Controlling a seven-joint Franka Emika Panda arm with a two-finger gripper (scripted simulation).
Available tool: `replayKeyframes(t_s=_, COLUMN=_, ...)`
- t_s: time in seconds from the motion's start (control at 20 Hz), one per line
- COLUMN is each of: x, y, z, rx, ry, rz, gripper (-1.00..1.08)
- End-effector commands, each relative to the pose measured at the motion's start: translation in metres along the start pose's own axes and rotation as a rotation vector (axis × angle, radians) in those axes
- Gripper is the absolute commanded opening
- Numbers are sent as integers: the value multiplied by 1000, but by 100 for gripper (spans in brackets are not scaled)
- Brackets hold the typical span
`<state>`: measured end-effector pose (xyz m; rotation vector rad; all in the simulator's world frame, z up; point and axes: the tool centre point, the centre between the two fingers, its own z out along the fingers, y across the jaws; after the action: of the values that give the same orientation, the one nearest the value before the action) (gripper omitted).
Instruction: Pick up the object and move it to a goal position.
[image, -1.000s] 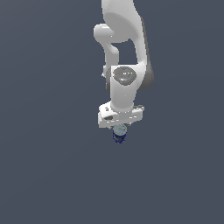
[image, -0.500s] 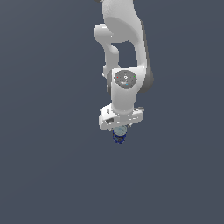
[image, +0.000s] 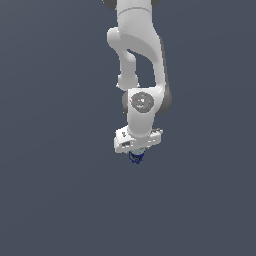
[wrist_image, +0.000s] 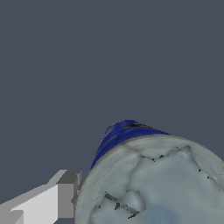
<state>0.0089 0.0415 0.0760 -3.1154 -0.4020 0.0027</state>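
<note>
The white arm (image: 137, 60) reaches down from the top of the exterior view, wrist pointing downward; the end effector (image: 136, 156) is clenched on the can (image: 135, 158), whose dark blue side shows just beneath the white hand; around it lies only plain grey ground, and whether the can touches it I cannot tell; in the wrist view the can's (wrist_image: 148, 179) grey-silver top fills much of the frame, with one finger (wrist_image: 65, 194) touching its side.
</note>
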Motion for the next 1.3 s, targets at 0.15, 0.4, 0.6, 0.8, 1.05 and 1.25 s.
replayKeyframes(t_s=0.15, x=1, y=0, z=2, rx=0, ry=2, rz=0, gripper=-100)
replayKeyframes(t_s=0.4, x=1, y=0, z=2, rx=0, ry=2, rz=0, gripper=-100)
replayKeyframes(t_s=0.6, x=1, y=1, z=1, rx=-1, ry=1, rz=0, gripper=-100)
replayKeyframes(t_s=0.8, x=-1, y=8, z=-7, rx=-1, ry=1, rz=0, gripper=-100)
replayKeyframes(t_s=1.05, x=-7, y=31, z=-30, rx=-1, ry=1, rz=0, gripper=-100)
replayKeyframes(t_s=1.25, x=-14, y=60, z=-60, rx=0, ry=1, rz=0, gripper=-100)
